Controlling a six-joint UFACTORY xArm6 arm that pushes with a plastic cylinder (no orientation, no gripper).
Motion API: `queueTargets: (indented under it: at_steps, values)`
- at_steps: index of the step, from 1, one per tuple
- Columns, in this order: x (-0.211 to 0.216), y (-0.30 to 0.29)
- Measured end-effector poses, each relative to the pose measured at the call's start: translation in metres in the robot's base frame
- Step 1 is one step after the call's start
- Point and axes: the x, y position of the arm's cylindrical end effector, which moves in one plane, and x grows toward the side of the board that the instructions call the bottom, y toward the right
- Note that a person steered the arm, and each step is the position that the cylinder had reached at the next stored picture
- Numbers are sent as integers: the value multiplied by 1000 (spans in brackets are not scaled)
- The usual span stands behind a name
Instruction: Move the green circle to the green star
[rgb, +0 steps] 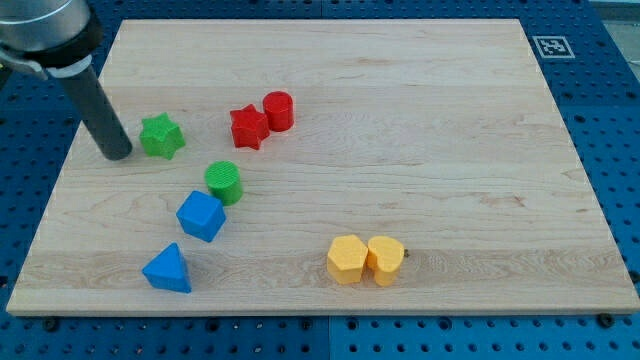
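Note:
The green circle (224, 182), a short cylinder, stands left of the board's middle. The green star (161, 136) lies up and to the left of it, a short gap away. My tip (118, 155) rests on the board just left of the green star, close to it but apart. The rod rises from there toward the view's top left. The green circle's lower left edge touches a blue cube (201, 216).
A red star (248, 127) and a red cylinder (279, 110) touch each other right of the green star. A blue triangle (167, 269) lies near the bottom left. Two yellow blocks (366, 259) sit together at the bottom middle. The wooden board (420, 120) lies on a blue pegboard.

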Motion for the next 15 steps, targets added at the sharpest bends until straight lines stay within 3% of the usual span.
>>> queueTargets:
  at_steps: [3, 4, 6, 7, 10, 12, 15]
  values:
    - [-8, 103]
    - [-7, 107]
    - [63, 93]
    - [65, 132]
    - [102, 152]
    - [100, 193]
    - [43, 165]
